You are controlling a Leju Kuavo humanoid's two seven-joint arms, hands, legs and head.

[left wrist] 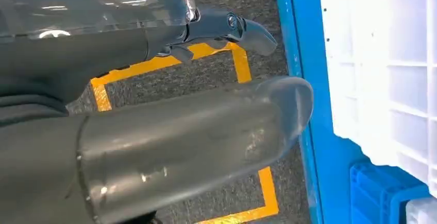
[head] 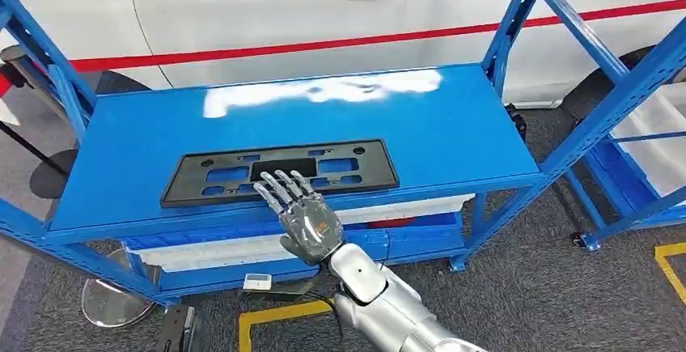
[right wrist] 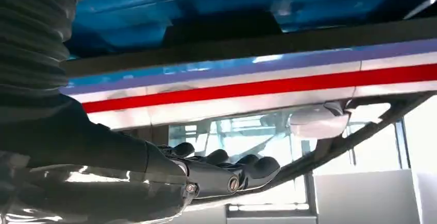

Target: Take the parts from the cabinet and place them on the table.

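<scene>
A black flat plate-frame part (head: 279, 172) with several cut-outs lies near the front edge of the blue cabinet's top shelf (head: 323, 109). My right hand (head: 303, 214) reaches up from below with its fingers straight and spread. Its fingertips lie over the part's near edge, and I cannot tell whether they touch it. In the right wrist view the right hand (right wrist: 216, 170) holds nothing, with the blue shelf (right wrist: 154, 7) beyond it. My left hand (left wrist: 154, 105) hangs low beside the rack with its thumb and fingers apart and nothing in it.
A white car (head: 323, 12) with a red stripe stands right behind the cabinet. White crates (head: 243, 247) sit on the lower shelf. A second blue rack (head: 639, 85) stands at the right. Yellow floor tape (head: 275, 315) and a round stand base (head: 113, 299) lie in front.
</scene>
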